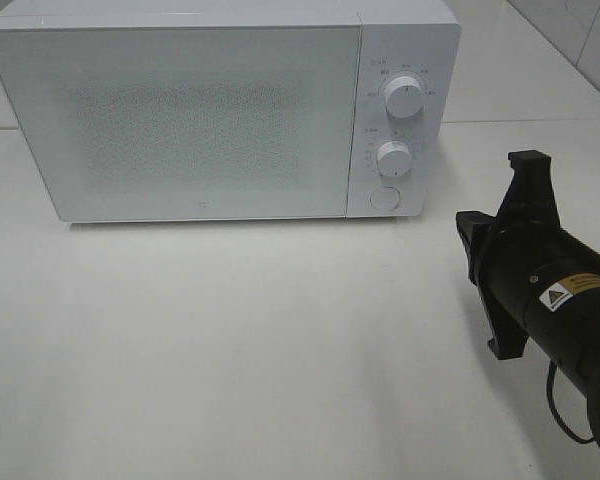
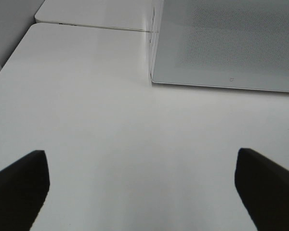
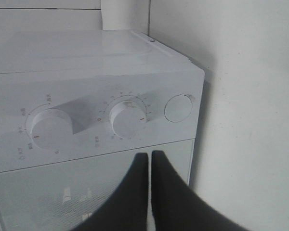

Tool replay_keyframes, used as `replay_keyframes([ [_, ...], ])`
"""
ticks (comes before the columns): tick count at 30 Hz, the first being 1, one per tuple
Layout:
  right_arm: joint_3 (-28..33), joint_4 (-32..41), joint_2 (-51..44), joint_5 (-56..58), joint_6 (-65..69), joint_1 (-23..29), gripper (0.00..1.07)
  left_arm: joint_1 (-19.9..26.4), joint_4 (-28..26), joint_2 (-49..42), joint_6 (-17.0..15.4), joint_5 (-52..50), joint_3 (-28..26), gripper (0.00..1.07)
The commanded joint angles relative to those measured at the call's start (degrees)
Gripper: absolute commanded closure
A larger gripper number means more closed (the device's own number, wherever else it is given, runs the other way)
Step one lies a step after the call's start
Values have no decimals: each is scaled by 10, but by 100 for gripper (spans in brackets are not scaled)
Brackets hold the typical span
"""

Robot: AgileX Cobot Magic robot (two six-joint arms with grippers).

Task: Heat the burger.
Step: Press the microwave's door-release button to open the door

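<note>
The burger is hidden from every view. The white microwave stands at the back of the table with its door closed. In the right wrist view my right gripper is shut with nothing between its fingers. It points at the microwave's control panel, just under the lower knob and near the round button. The right arm hovers to the right of the microwave. My left gripper is open and empty above bare table, facing the door's lower corner.
The control panel carries two knobs and a round button. White tabletop stretches in front of the microwave. A tiled wall rises at the back right.
</note>
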Motion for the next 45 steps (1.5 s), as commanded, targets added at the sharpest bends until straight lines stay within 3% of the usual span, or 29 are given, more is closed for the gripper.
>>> replay_keyframes([
  [1,-5,-2,0,36,4,2,107,2,-3,-11,0,-4,2,7],
  [15,-66,-1,92,47,33,0,107,2,-3,-11,0,-4,2,7],
  [34,-210,-85,187,116,35,-108,107,2,-3,-11,0,-4,2,7],
  [45,-280,-95,231,146,35,-120,107,2,-3,-11,0,-4,2,7],
])
